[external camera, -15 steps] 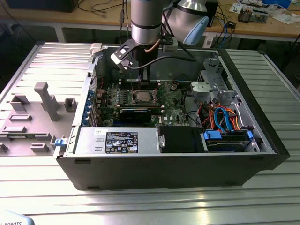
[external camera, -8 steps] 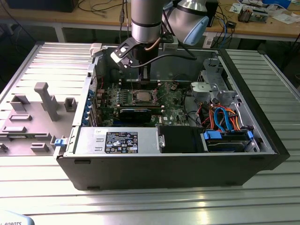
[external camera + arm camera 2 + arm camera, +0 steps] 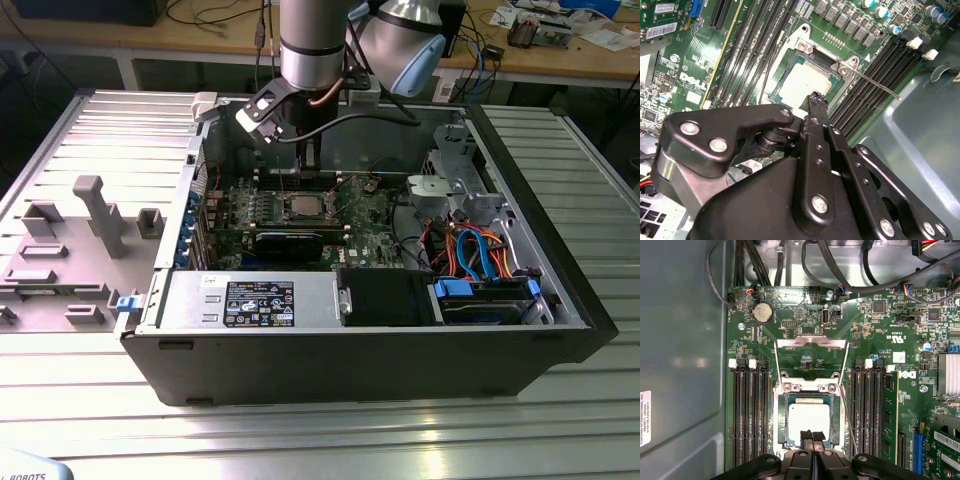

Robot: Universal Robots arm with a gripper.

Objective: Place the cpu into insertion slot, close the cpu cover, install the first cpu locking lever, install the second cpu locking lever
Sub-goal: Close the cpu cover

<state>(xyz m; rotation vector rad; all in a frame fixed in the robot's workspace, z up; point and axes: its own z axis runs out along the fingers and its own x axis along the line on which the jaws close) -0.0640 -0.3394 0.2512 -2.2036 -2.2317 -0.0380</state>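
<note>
cpu (image 3: 809,419) seated; end effector (image 3: 812,435) close above

Exterior view looks down from afar; both wrist views sit close, seemingly above the insertion slot (image 3: 834,422) (image 3: 786,67).

Overhead light is doing most of the work here. In the exterior view it's bouncing off the ribbed metal table (image 3: 330,430) in pale streaks along the near edge, while the inside of the computer case (image 3: 400,360) is sitting in shadow. In both wrist views the cpu (image 3: 809,422) (image 3: 802,82) is blowing out nearly white, and the black gripper (image 3: 816,100) is catching small highlights on its screws.
</note>
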